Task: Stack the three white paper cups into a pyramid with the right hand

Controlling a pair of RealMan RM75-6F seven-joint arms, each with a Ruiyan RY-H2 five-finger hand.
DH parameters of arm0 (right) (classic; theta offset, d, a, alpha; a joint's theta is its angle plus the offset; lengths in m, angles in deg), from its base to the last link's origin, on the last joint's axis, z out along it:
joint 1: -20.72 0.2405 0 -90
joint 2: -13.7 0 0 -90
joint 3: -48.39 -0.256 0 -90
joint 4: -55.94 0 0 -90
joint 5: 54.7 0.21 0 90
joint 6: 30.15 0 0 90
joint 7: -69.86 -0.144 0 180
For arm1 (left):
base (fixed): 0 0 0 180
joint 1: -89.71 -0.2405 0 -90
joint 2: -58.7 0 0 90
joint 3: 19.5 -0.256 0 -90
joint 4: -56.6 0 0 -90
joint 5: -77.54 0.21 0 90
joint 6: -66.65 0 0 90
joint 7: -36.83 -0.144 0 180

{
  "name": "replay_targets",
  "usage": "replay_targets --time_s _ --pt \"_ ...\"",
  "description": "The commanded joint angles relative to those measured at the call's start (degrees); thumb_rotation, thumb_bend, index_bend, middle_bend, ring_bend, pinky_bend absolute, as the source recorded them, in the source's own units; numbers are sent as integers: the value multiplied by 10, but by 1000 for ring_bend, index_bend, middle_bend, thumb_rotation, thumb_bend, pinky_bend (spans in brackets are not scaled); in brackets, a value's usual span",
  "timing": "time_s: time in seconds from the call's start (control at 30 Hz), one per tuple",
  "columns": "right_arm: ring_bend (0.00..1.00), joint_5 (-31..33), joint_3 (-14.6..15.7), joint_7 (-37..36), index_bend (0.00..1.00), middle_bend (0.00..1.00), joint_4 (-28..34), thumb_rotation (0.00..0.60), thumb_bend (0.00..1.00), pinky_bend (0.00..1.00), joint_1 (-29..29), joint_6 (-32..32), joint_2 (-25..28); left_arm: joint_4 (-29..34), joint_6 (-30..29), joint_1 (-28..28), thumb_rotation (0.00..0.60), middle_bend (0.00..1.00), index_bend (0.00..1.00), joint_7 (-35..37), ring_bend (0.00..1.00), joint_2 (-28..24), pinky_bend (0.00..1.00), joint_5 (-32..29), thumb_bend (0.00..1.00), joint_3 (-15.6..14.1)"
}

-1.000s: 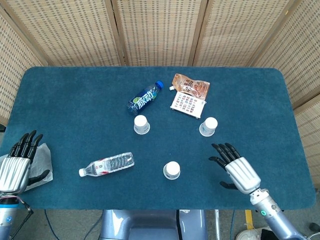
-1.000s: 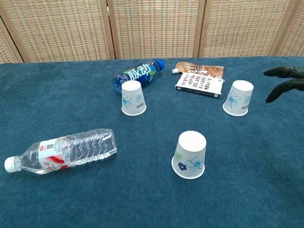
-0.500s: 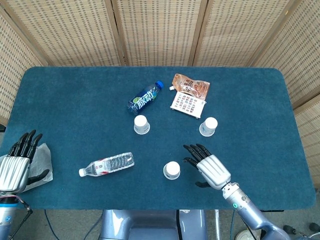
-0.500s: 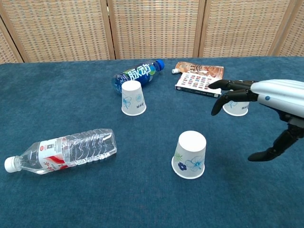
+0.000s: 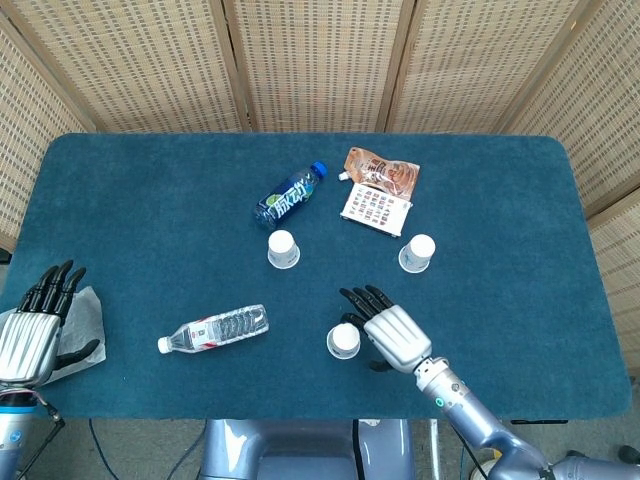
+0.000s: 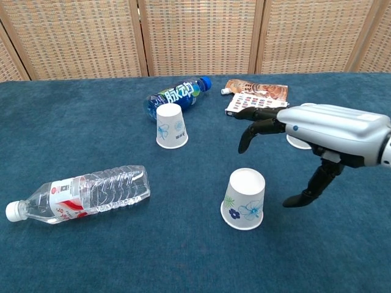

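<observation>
Three white paper cups stand upside down on the blue table. The nearest cup [image 5: 344, 341] [image 6: 245, 199] is at the front middle. A second cup [image 5: 283, 249] [image 6: 170, 126] stands further back on the left, and the third cup [image 5: 417, 253] [image 6: 297, 142] on the right is mostly hidden behind my hand in the chest view. My right hand [image 5: 388, 332] [image 6: 317, 131] hovers open just right of and above the nearest cup, fingers spread, holding nothing. My left hand [image 5: 35, 325] hovers open at the table's left front edge above a white cloth [image 5: 88, 318].
A clear water bottle [image 5: 213, 329] [image 6: 79, 194] lies at the front left. A blue bottle [image 5: 291, 194] [image 6: 175, 96] lies behind the left cup. A snack pouch [image 5: 382, 171] [image 6: 259, 89] and a printed card [image 5: 376, 208] [image 6: 252, 105] lie at the back right.
My right hand has moved left across the table, from the right side to just beside and above the nearest cup. The cups and my left hand have not moved.
</observation>
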Motion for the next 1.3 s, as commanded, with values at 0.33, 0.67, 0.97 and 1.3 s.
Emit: replay_targets --time_s 0.33,0.67,0.97,1.3 --pt "0 73 -19 55 304 0 -28 600 160 114 47 36 -63 -6 19 6 600 0 21 9 0 0 159 -14 109 1" --pt "0 115 -23 75 296 0 -56 600 161 114 74 44 -87 -8 24 9 600 0 24 13 0 0 159 -19 108 3" --pt "0 132 -11 93 392 1 -59 600 161 144 77 24 -90 -9 28 11 600 0 25 9 0 2 159 -17 110 0" --pt "0 134 -4 88 564 78 -66 600 166 170 79 13 -97 -5 23 10 600 0 28 10 0 -1 160 -12 110 -2"
